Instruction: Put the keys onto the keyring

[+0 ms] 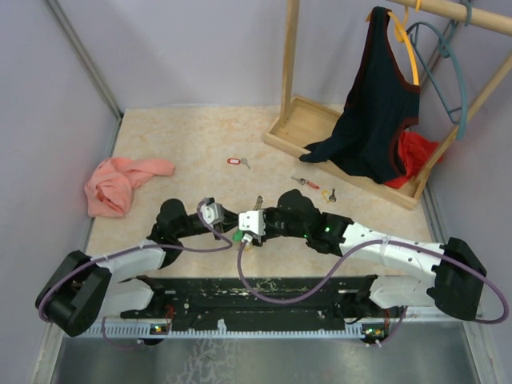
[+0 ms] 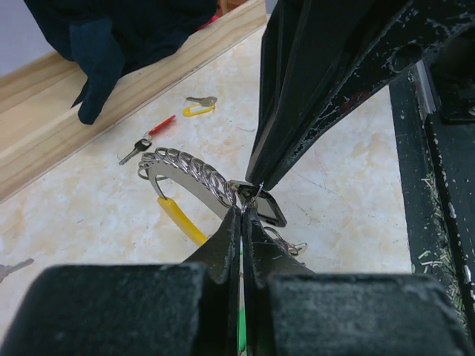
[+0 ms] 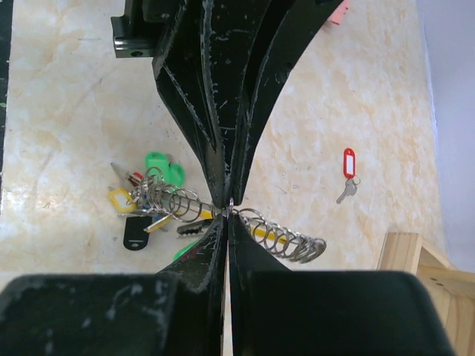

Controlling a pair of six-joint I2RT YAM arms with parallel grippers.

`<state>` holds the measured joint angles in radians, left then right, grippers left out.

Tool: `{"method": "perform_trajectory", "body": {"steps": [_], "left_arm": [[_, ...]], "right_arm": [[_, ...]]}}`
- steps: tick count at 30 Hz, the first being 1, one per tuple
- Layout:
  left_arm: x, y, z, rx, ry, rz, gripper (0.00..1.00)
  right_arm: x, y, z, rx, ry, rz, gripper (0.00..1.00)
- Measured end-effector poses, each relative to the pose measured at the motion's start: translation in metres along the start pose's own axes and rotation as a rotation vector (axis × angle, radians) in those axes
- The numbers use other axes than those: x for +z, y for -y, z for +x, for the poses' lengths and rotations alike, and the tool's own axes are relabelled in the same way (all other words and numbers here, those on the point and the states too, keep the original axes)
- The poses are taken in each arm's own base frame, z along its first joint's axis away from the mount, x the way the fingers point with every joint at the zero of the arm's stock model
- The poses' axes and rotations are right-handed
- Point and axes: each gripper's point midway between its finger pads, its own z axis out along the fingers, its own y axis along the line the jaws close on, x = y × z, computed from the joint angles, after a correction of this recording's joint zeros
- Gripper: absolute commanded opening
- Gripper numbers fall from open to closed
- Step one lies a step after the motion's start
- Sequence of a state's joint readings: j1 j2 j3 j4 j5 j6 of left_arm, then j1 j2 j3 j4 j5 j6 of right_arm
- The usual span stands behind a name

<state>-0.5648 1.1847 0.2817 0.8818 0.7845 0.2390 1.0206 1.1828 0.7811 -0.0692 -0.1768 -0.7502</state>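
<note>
The keyring (image 3: 289,237) is a silvery band strung with many small rings, hanging well above the table between both grippers. Green (image 3: 165,165), yellow (image 3: 120,199) and black (image 3: 133,233) tagged keys bunch at one end. My right gripper (image 3: 228,215) is shut on the keyring's wire. My left gripper (image 2: 243,211) is shut on it at the same spot, tip to tip; both meet near the table's front (image 1: 240,232). A green sliver (image 2: 241,326) shows between the left jaws. Loose keys lie apart: a red-tagged one (image 1: 234,162), a red one (image 1: 302,182) and a yellow one (image 1: 328,194).
A pink cloth (image 1: 120,182) lies crumpled at the left. At the back right stands a wooden rack base (image 1: 300,128) with a dark tank top (image 1: 376,104), a red cloth (image 1: 412,156) and a teal hanger (image 1: 452,76). Walls close in both sides.
</note>
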Motion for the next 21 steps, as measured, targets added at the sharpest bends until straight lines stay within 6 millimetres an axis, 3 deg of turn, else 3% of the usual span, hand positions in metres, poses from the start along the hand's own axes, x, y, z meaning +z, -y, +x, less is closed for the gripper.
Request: {"method": "perform_trajectory", "body": {"steps": [13, 21], "left_arm": [[-0.007, -0.004, 0.004, -0.083, 0.015, -0.092, 0.0], [-0.013, -0.01, 0.002, -0.138, 0.058, -0.172, 0.0]], "right_arm": [[0.004, -0.009, 0.021, 0.101, -0.023, 0.062, 0.0], [0.013, -0.009, 0.02, 0.135, 0.014, 0.084, 0.0]]}}
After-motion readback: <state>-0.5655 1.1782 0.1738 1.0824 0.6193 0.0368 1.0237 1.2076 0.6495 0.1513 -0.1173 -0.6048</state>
